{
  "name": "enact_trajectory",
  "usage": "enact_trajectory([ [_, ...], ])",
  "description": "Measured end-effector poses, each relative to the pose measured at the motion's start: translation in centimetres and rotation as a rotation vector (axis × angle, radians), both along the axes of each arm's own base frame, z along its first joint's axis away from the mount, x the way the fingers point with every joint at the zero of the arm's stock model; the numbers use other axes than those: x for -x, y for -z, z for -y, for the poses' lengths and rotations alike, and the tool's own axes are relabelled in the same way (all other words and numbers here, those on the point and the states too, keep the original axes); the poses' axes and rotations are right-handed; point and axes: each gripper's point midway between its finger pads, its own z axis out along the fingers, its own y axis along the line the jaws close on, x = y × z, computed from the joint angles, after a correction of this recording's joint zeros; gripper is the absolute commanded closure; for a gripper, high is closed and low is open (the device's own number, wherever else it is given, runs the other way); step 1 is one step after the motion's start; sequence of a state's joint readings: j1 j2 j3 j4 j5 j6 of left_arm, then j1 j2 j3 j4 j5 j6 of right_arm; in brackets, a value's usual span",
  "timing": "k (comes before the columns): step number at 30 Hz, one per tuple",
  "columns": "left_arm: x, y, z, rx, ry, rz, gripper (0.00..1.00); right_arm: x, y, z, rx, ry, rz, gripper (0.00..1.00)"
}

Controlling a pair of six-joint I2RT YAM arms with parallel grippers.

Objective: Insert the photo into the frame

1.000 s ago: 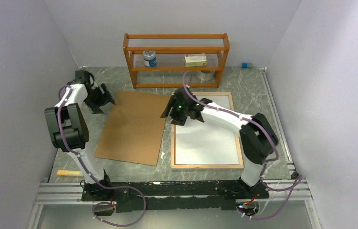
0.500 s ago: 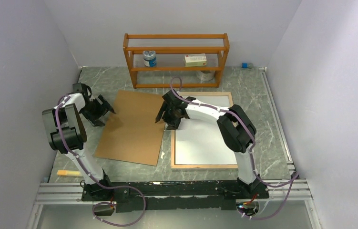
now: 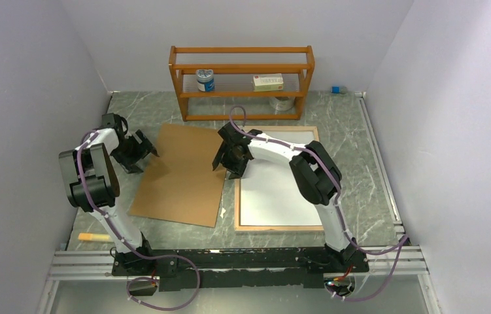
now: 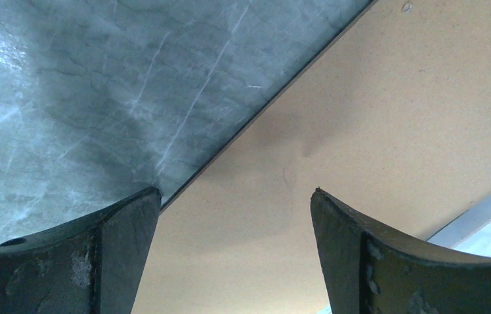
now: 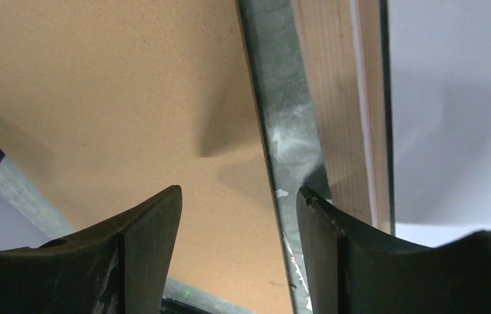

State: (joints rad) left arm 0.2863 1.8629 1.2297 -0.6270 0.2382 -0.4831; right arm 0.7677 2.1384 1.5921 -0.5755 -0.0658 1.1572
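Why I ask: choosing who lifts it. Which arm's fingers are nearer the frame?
Right. The right fingers hover at the left rim of the frame; the left fingers are beyond the backing board, at its left edge.

Below left gripper (image 4: 236, 196): table (image 4: 66, 98) grey-green, marbled, pale veins; board (image 4: 373, 118) plain tan. Beside right gripper (image 5: 239, 191), fingers (image 5: 144, 261) black: frame (image 5: 324, 98) rim pale wood, white inside. Rack (image 3: 242, 50) orange.

Bright even light, soft shadows, sharp focus
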Motion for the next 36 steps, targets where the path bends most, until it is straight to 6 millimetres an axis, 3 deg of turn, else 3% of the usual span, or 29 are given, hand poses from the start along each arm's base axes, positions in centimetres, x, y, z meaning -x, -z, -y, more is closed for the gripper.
enact_trajectory([
  [12,-0.4,-0.1,0.9,0.096,0.014,0.036,0.18,0.9,0.0,-1.8,-0.090,-0.060,-0.075,0.33],
  [25,-0.2,-0.2,0.9,0.114,0.009,0.032,0.17,1.7,-0.7,-1.9,-0.184,-0.112,-0.078,0.38],
  [36,0.4,-0.3,2.1,0.193,0.025,0.088,0.18,2.9,-6.1,-0.7,-0.210,-0.124,0.042,0.45],
])
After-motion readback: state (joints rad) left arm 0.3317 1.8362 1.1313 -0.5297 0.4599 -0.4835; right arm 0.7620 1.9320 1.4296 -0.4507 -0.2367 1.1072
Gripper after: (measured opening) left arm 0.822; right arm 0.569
